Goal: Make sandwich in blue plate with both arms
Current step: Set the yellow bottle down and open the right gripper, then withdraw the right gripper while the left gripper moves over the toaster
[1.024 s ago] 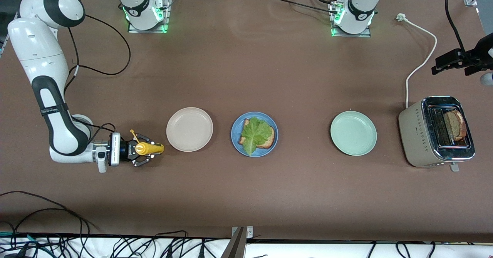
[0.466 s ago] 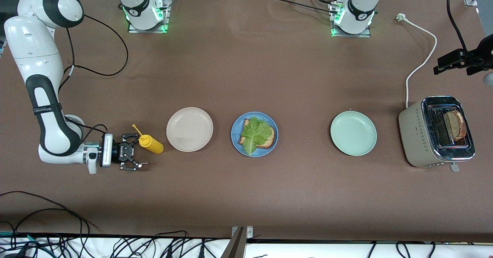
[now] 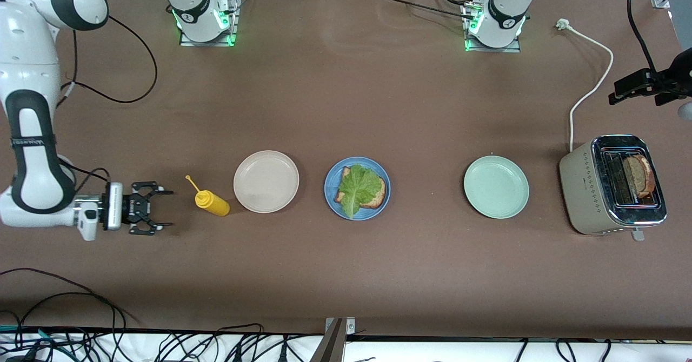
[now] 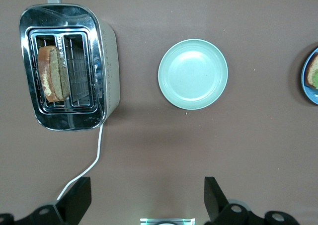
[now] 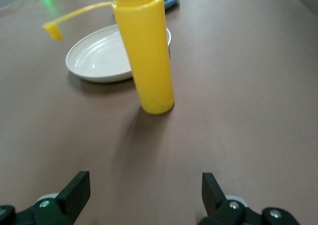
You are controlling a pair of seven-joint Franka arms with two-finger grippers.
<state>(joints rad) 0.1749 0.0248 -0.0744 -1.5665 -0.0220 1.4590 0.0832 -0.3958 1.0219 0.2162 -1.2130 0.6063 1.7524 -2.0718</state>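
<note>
- Right gripper (image 3: 165, 208) low over the table at the right arm's end, jaws wide apart, nothing between them; fingers (image 5: 74, 187) well clear of the yellow squeeze bottle (image 3: 212, 202).
- Bottle upright on the table, cap dangling on its strap, between that gripper and the beige plate (image 3: 266, 181); close to the plate, apart from the gripper.
- Blue plate (image 3: 331, 183) mid-table, beside the beige plate toward the left arm's end.
- On the blue plate: one slice of brown toast (image 3: 379, 193) with a ruffled lettuce leaf (image 3: 358, 187) on top; no second slice over the leaf.
- Pale green plate (image 3: 496, 186) bare, between the blue plate and the toaster (image 3: 581, 189).
- Toaster at the left arm's end, one slice of bread (image 3: 639, 175) upright in a slot, white cord (image 3: 592, 78) trailing away unplugged.
- Left gripper (image 4: 146, 195) aloft over the table near the toaster and the green plate, fingers spread wide, holding nothing; waiting.
</note>
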